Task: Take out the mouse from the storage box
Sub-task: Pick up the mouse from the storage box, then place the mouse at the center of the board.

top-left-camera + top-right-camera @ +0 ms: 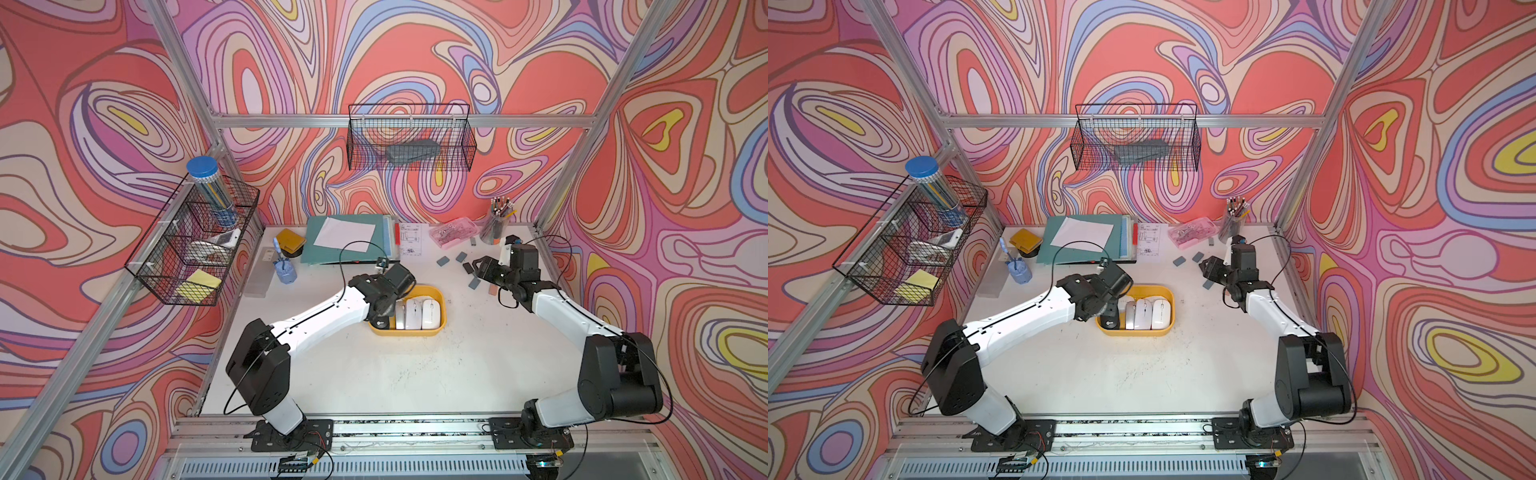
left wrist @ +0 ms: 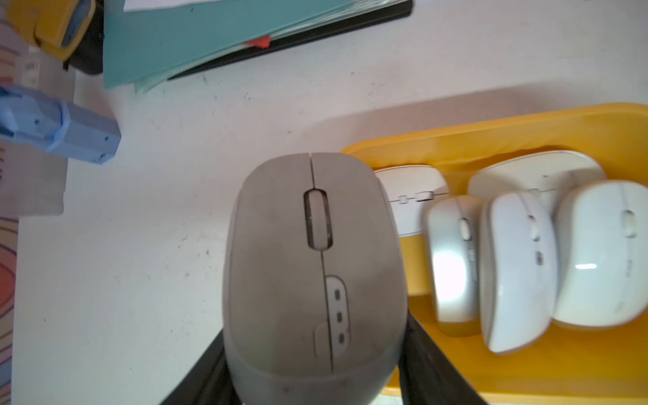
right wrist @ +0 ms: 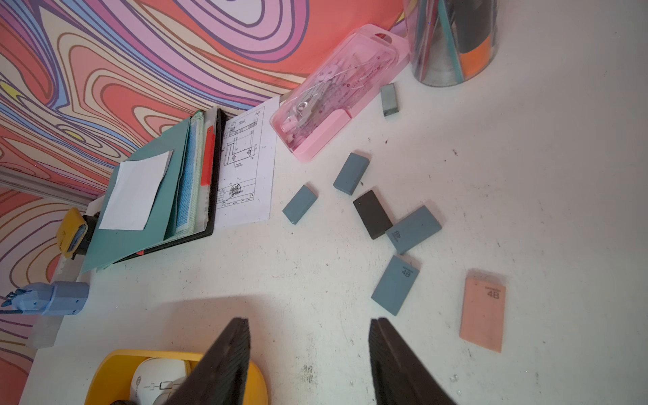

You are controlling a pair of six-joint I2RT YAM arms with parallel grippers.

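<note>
In both top views the left gripper (image 1: 383, 309) is being held low over the left end of the storage box (image 1: 441, 309). A separate black mouse (image 1: 380, 323) is showing just inside the rim there, and white mice (image 1: 419, 314) are lying just beside it. The right gripper (image 1: 478, 266) is being kept well apart, near the scattered erasers (image 1: 473, 283) on the worktop (image 1: 415, 374).

In the left wrist view the grey mouse is being pinched at its flanks, towards its rear, by the black fingers (image 2: 422, 354). It is being carried clear of the box floor. As a judgement, it is already being held above the rim, so the neighbouring white mouse is not being dragged along. Since the grip is being taken behind the middle, the nose may dip; a slow, level carry is being advised.

In the right wrist view the right gripper is being held spread, with nothing between its fingers, above bare worktop.
</note>
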